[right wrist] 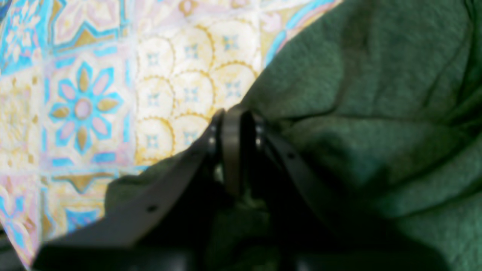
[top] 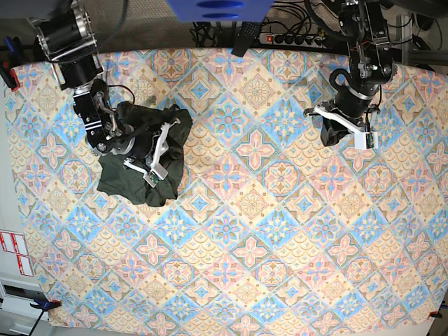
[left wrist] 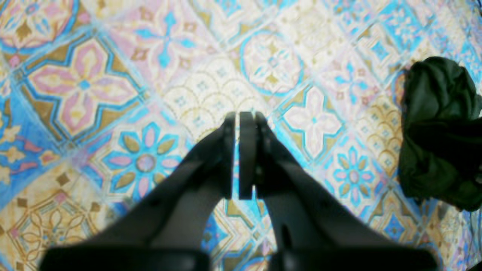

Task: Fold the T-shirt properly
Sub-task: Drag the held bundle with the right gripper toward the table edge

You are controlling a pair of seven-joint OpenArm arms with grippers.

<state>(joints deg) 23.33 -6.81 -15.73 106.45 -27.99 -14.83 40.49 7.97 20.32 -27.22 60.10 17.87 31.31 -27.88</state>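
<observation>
Pressing down into the crumpled T-shirt (top: 140,168), your right claw (right wrist: 233,124) had its jaws together with green cloth bunched close under and around them; whether any fabric was pinched between them could not be told. The shirt lay in a dark heap right beneath that claw, spilling off to its right side in the wrist view, with bare patterned tablecloth (right wrist: 94,94) ahead and to its left. Your left claw (left wrist: 241,124) was drawn together on nothing, over bare cloth, with the shirt (left wrist: 440,131) well off toward the right side of its wrist view. Between the two claws, you had wide open tablecloth (top: 252,210).
</observation>
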